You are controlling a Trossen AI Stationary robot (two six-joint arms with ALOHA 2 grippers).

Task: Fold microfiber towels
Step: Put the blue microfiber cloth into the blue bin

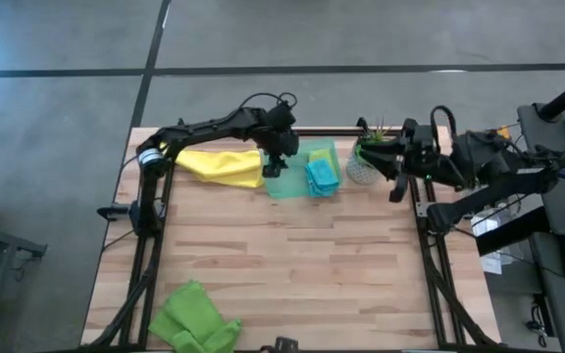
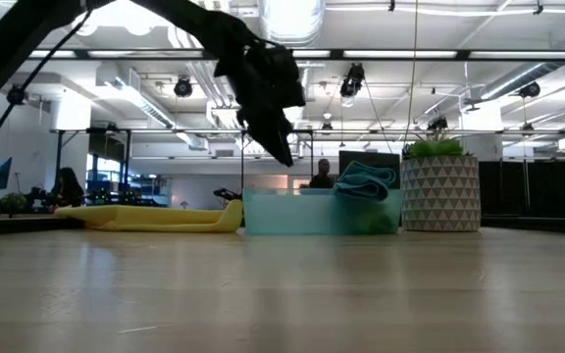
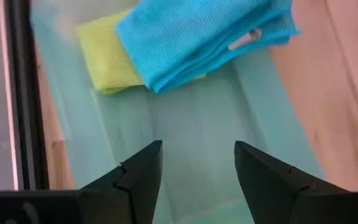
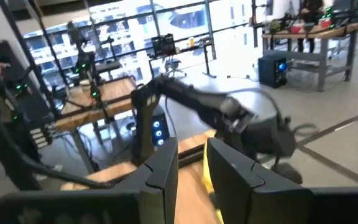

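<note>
While the left gripper (image 1: 275, 165) hangs over the near end of the translucent green tray (image 1: 284, 186) at the far side of the wooden table (image 1: 282, 265), its jaws stand apart with nothing between them; the left wrist view shows only bare tray floor between the two dark fingers (image 3: 138, 177). Deeper in that tray lies a folded teal-blue towel (image 3: 197, 37), resting on top of a folded lime green towel (image 3: 107, 56) whose edge sticks out from under it. From table height the blue one (image 2: 366, 181) pokes up above the tray wall.

Just beside the tray, on the left arm's side, the yellow towel (image 1: 222, 165) lies spread and rumpled on the wood. Well apart from all that, at the table's near edge, another lime green towel (image 1: 194, 319) sits crumpled.

On the other side of the tray stands a small potted plant (image 1: 366, 162) in a patterned white pot. The right gripper (image 4: 191, 165) is held up beside that plant, off the table, its jaws narrow and gripping nothing.
</note>
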